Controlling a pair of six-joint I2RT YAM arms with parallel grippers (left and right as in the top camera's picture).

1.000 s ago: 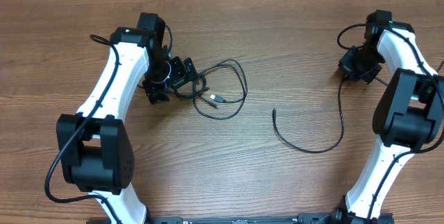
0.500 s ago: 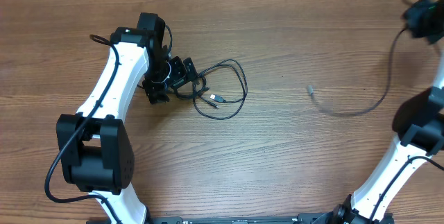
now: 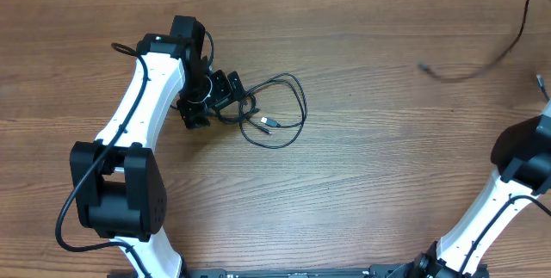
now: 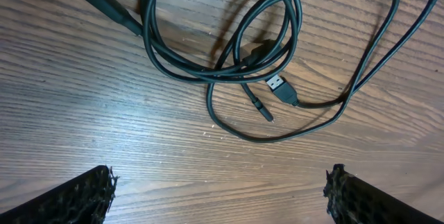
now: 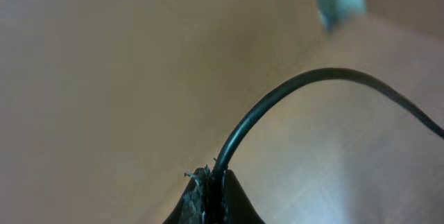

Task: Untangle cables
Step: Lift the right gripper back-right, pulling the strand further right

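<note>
Between the wide-spread fingers of the left claw (image 4: 220, 182) lies only bare wooden table (image 4: 104, 120); this claw is open and holds nothing. Just ahead of its fingertips (image 4: 97, 186), not touching them, the tangled cables (image 4: 277, 44) rest on the table as several overlapping black loops. On the near edge of the tangle a silver-tipped USB plug (image 4: 277, 84) lies flat, and a thin plug (image 4: 262, 109) lies just beside it, closer to the claw. From overhead the same knot (image 3: 271, 110) spreads out to the right of the left claw (image 3: 211, 97).

Well apart, on the far right, the right claw (image 5: 211, 186) is closed tight on a single cable (image 5: 277, 99), which arcs up and away from the pinched fingertips. Overhead, that claw itself is outside the picture; the single cable (image 3: 469, 73) shows as a blurred dark curve running toward the top right corner, its loose end pointing back toward the tangle. Whether it touches the table cannot be told.
</note>
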